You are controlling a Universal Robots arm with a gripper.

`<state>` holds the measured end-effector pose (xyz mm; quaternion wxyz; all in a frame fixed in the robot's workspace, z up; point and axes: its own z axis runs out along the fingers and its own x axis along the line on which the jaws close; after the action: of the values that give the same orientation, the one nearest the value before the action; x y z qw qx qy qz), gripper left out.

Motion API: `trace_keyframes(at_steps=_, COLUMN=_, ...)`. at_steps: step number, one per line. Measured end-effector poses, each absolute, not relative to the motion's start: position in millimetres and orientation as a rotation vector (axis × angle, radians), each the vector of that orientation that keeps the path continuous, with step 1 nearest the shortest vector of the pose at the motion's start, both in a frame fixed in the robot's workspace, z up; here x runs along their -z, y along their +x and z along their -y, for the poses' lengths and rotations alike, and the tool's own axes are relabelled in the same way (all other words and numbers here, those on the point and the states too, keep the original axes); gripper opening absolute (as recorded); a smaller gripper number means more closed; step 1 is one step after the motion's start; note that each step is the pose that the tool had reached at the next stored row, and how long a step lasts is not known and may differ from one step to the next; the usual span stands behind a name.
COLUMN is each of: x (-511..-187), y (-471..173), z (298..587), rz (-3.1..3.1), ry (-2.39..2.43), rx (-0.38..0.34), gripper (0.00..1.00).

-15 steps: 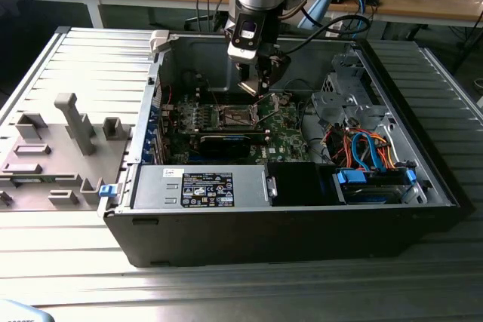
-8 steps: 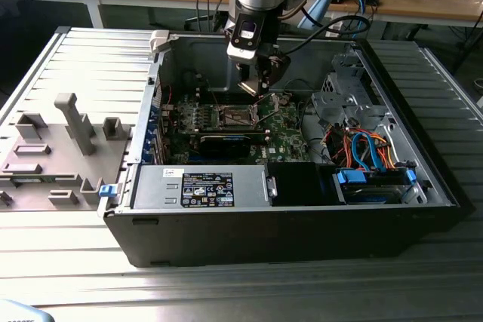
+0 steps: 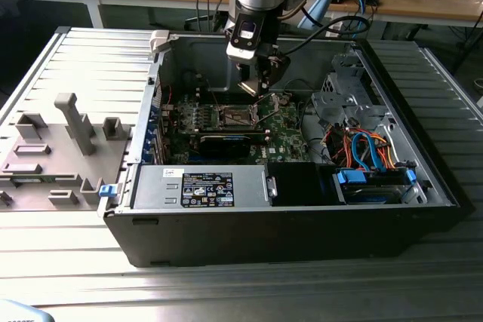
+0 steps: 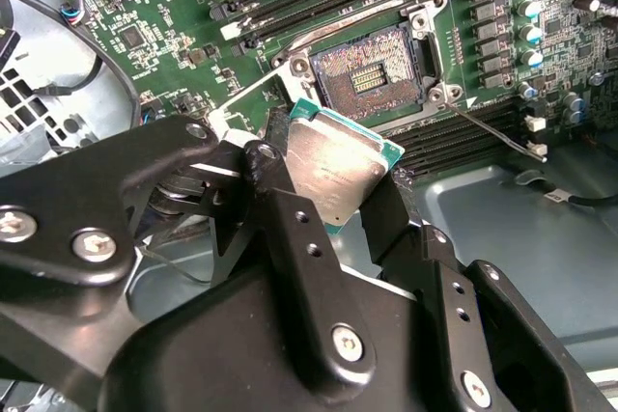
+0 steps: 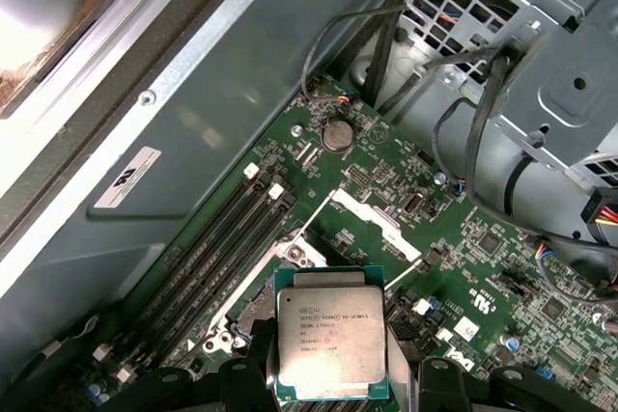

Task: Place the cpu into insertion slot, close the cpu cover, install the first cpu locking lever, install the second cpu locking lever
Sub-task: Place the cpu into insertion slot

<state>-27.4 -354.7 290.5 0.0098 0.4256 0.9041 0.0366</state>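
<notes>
Pincer (image 4: 333, 176): black, two-fingered, hanging on the arm inside the open computer case (image 3: 302, 231), over the green board (image 3: 290, 137). Closed to the chip's width and no further. Clamped on the chip, one finger (image 4: 280, 214) against each of two opposite edges. Touching nothing else, as far as can be told.

Chip (image 5: 330, 343): small square with a silvery-grey top and a teal rim. Carried in the pincer, top face plain in both wrist views, somewhat tilted in the second wrist view. Gripped by the edges, probably to keep the underside free for seating. Clear of the board, near the socket but apart from it, not seated.

Socket (image 4: 372, 69): square with a dark centre and a metal rim, about mid-board, beside the long black memory slots. Contact field exposed, nothing in it.

Cover plate (image 5: 372, 217): thin silvery frame, swung up at one socket edge. Raised, presumably to leave the socket open for the chip.

Lever (image 4: 497, 130): thin wire rod running out from a socket corner across the board. Apparently unlatched, likely to let the cover plate stand open.

Progress, by judgement: placing step under way. Cover plate not yet closed, neither lever yet locked.
</notes>
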Motion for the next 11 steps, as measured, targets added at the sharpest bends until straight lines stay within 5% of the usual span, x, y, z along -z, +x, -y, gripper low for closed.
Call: trace_keyframes(at_steps=11, x=-290.1, y=-27.4, z=354.7, rz=-2.812, ry=1.350, rx=-0.114, gripper=0.55)
